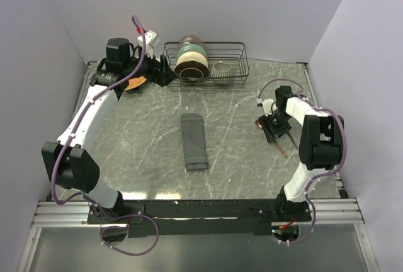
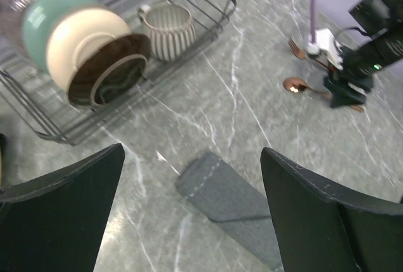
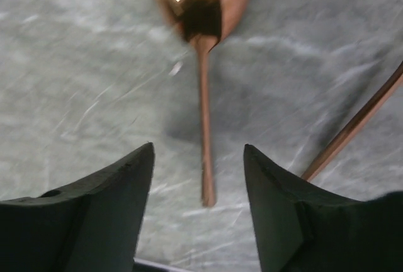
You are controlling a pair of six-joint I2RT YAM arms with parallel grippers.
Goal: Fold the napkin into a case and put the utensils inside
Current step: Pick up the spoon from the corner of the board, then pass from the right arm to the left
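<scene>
Centre of the surface, the long narrow dark grey folded fabric case (image 1: 194,141) lies flat. It runs lengthwise away from the arm bases, with a layered fold at its near end. Nothing copper is on it: the utensils are off to the right, well apart from it.

Over there, the slim shiny copper spoon (image 3: 203,96) lies on the grey marbled surface (image 1: 145,133), oval bowl up-frame in the right wrist view, thin handle pointing back at the camera. The right arm's black fingers (image 3: 94,221) stand one on each side of that handle. They're parted, with bare stone showing on both sides, so there's no contact and no grip. A second thin copper handle (image 3: 359,121) cuts diagonally past the right-hand finger. The left wrist view shows a copper fork (image 2: 293,46) just beyond the spoon.

At the far left corner, the left arm's black fingers (image 2: 56,215) are spread very wide, holding nothing. They hang just beside the left end of the black wire rack (image 1: 236,73). In the rack, teal, cream and dark brown dishes (image 2: 88,45) stand on edge, with a pale ribbed ceramic cup (image 2: 167,29) next to them. A sliver of orange woven mat (image 1: 133,85) peeks out under the left arm.
</scene>
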